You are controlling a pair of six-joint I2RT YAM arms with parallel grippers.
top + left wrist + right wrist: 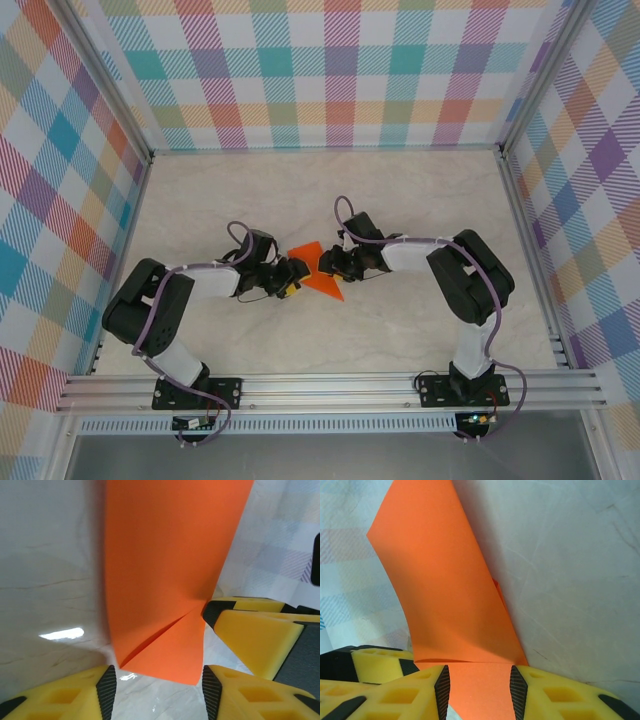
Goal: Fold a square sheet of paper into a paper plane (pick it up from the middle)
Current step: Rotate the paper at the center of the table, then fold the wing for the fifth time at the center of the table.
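Right claw (pixel 477 680) grips sheet (pixel 445 580) edge; left claw (pixel 156 685) straddles end; table (pixel 400 200) roomy

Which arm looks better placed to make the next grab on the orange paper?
Probably left: the left end effector straddles the free end of the square sheet of paper, jaws apart. The right end effector seems busy steadying the sheet.

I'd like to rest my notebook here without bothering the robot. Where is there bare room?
Free: the wide strip of table between the back wall and the orange paper, and the near patch before the front rail. Crowded: the middle, where the left pincer and right pincer meet at the paper.
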